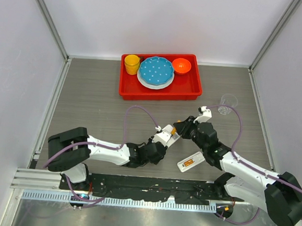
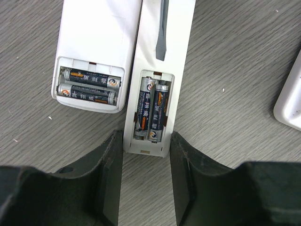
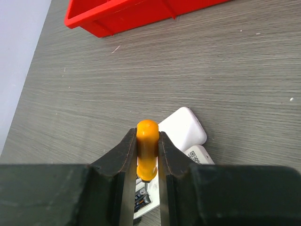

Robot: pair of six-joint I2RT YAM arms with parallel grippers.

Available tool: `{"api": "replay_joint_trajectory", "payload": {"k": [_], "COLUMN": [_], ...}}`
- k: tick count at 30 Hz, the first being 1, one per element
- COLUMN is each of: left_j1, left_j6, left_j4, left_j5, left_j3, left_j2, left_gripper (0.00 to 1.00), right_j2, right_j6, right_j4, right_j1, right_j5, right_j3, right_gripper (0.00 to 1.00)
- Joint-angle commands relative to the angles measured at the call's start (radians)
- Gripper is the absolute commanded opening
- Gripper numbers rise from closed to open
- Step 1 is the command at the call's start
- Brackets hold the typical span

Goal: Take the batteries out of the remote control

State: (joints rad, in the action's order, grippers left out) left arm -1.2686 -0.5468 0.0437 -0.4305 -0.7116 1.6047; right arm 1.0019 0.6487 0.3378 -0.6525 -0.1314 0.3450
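Note:
Two white remotes lie side by side with their battery bays open. In the left wrist view the left remote (image 2: 94,33) holds two dark batteries (image 2: 89,85) lying crosswise. The right remote (image 2: 174,47) holds two batteries (image 2: 151,109) lengthwise. My left gripper (image 2: 146,153) is closed against the sides of the right remote's near end. My right gripper (image 3: 147,134) is shut on the orange handle of a screwdriver (image 3: 147,146). The screwdriver's grey tip (image 2: 161,35) rests on the right remote just above its bay. From above, both grippers (image 1: 161,142) (image 1: 184,127) meet at the remotes (image 1: 168,135).
A red tray (image 1: 195,87) at the back holds a yellow cup (image 1: 132,64), a blue plate (image 1: 156,71) and an orange bowl (image 1: 181,65). A clear cup (image 1: 227,103) stands at the right. A loose white piece (image 1: 191,162) lies near the right arm.

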Motion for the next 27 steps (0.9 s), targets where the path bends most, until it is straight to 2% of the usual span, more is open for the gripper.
{"api": "replay_joint_trajectory", "payload": {"k": [1, 13, 27], "left_j1": [-0.005, -0.005, -0.005], "left_j6": [-0.035, -0.036, -0.039], "left_j4": [-0.125, -0.116, -0.111], "left_j5": [0.059, 0.055, 0.07], "left_j3": [0.047, 0.044, 0.032], "left_j2": [0.04, 0.047, 0.061], "left_gripper": [0.0, 0.0, 0.0], "right_j2": [0.021, 0.032, 0.124], "right_j6": [-0.001, -0.044, -0.008], "right_j4": [0.084, 0.053, 0.167], "right_j1": [-0.002, -0.004, -0.002], "right_j5": [0.025, 0.042, 0.182], "right_j3": [0.002, -0.05, -0.092], "right_gripper": [0.01, 0.01, 0.02]}}
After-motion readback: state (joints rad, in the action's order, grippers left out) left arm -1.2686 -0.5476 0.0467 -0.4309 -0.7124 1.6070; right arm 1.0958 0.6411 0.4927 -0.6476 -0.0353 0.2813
